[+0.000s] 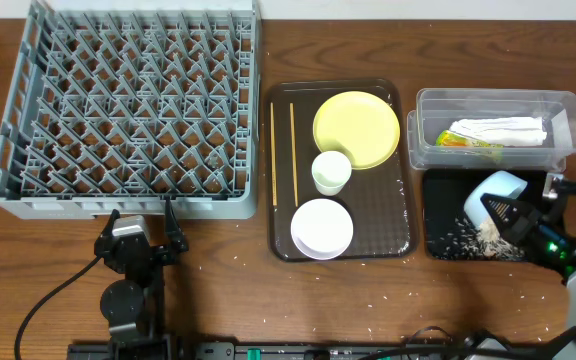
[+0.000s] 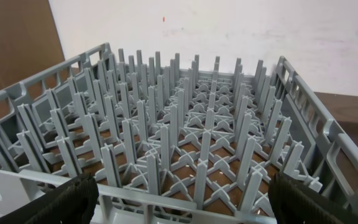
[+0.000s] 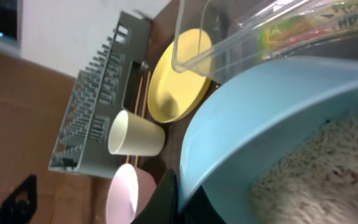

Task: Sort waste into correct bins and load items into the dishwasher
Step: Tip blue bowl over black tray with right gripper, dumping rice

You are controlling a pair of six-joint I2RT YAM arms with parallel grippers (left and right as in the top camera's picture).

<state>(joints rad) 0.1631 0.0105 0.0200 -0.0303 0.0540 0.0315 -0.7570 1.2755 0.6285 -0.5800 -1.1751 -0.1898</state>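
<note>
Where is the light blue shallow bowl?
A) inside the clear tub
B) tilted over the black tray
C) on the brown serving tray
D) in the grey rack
B: the right gripper holds the light blue shallow bowl tipped over the shallow black rectangular tray, white rice grains below it.

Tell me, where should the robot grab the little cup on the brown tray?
Pinch the cup by its rim, coming straight down from above, one finger inside. It stands upright, mouth open, with the yellow plate and white bowl crowding its sides.
</note>
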